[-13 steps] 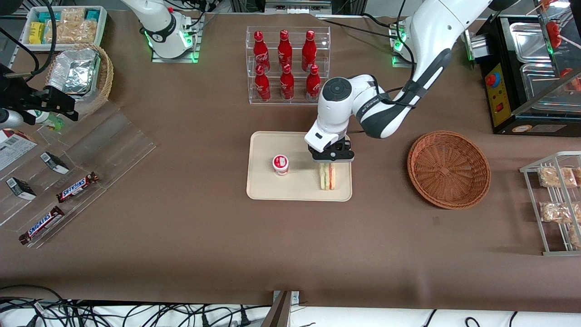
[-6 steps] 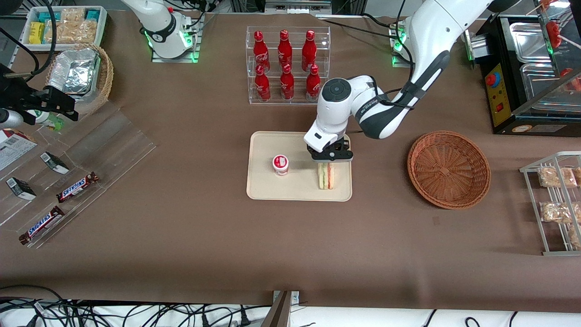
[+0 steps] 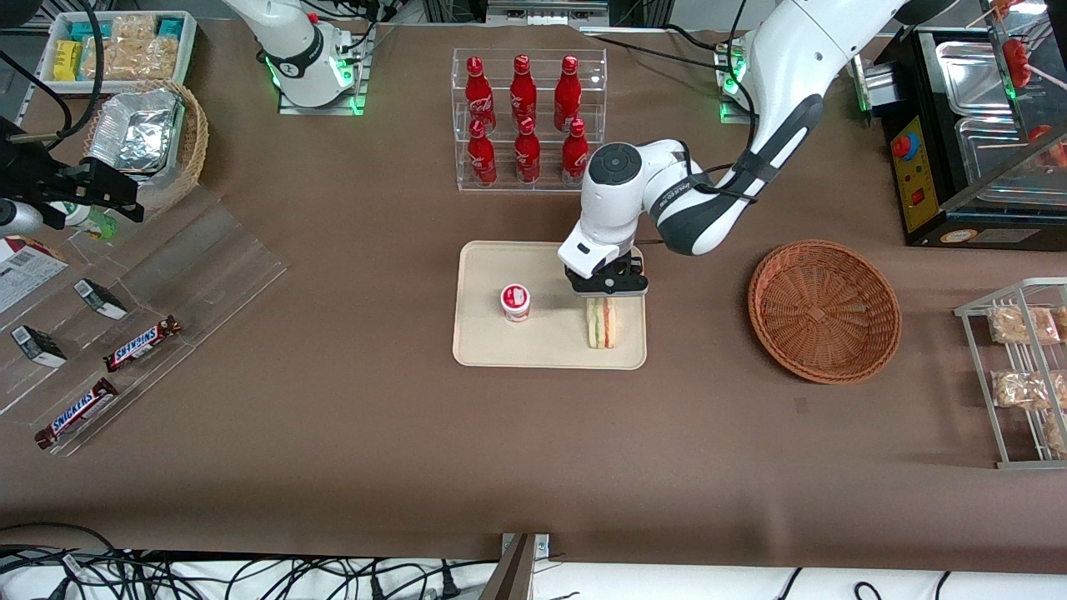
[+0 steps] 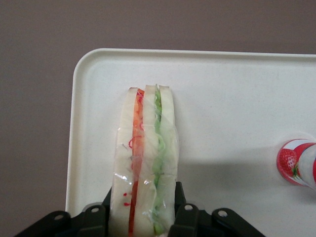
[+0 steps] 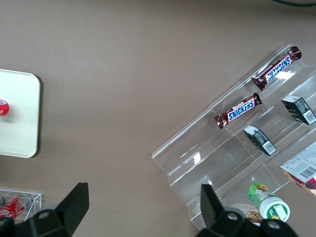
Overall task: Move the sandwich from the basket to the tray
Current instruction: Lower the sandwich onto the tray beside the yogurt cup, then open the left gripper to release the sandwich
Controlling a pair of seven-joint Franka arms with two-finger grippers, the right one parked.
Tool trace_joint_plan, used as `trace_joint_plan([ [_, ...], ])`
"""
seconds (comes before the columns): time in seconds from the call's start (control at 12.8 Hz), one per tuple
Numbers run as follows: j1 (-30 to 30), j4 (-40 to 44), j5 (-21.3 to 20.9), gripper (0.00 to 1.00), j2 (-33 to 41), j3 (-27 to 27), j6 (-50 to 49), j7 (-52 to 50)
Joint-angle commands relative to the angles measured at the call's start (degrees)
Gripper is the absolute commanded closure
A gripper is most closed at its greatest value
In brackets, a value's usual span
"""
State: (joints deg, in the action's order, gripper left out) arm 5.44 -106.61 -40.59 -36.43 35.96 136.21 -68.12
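The sandwich (image 3: 602,323) stands on its edge on the cream tray (image 3: 483,342), at the tray's end nearest the basket. My left gripper (image 3: 607,293) is over it, shut on the sandwich, with a black finger pressed against each bread side. The left wrist view shows the wrapped wedge (image 4: 145,158) between the fingers (image 4: 180,197), with red and green filling, near a corner of the tray (image 4: 237,98). The reddish-brown wicker basket (image 3: 824,310) lies empty beside the tray, toward the working arm's end.
A small strawberry yogurt cup (image 3: 516,302) stands on the tray beside the sandwich. A clear rack of red bottles (image 3: 525,117) stands farther from the camera than the tray. A wire rack with snack packets (image 3: 1017,375) is at the working arm's end; a clear stand with Snickers bars (image 3: 142,342) is at the parked arm's end.
The gripper and sandwich have hardly shifted; the sandwich stays between the fingers on the tray. The arm's elbow has moved slightly.
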Motion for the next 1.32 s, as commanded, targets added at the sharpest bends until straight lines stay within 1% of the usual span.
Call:
trace_joint_plan([
  [0.0, 0.1, -0.1, -1.9, 0.39, 0.0, 0.3, 0.5, -1.9],
  [0.08, 0.1, -0.1, -1.9, 0.3, 0.0, 0.3, 0.5, -1.9],
  [0.16, 0.1, 0.1, -1.7, 0.15, 0.0, 0.4, 0.5, -2.6],
  [0.23, 0.1, 0.9, -1.0, 0.0, 0.0, 0.5, 0.4, -6.1],
  [0.31, 0.2, 1.0, -1.1, 0.0, 0.3, 0.6, 0.2, -8.1],
  [0.47, 0.1, 1.6, -0.8, 0.0, 1.3, 1.6, -1.2, -8.5],
  [0.62, 0.1, 5.6, -0.5, 0.0, 1.2, 3.5, -8.0, -8.3],
  [0.78, 0.3, 10.7, 3.4, 0.0, 1.3, 3.7, -12.7, -7.9],
  [0.86, 0.4, 13.3, 4.2, 0.0, 1.4, 3.8, -15.1, -7.6],
  [1.09, -0.4, 21.2, 9.3, 0.0, 1.4, 3.7, -21.2, -2.0],
  [1.25, -1.6, 27.4, 12.0, 0.0, 1.5, 3.6, -28.1, 1.9],
])
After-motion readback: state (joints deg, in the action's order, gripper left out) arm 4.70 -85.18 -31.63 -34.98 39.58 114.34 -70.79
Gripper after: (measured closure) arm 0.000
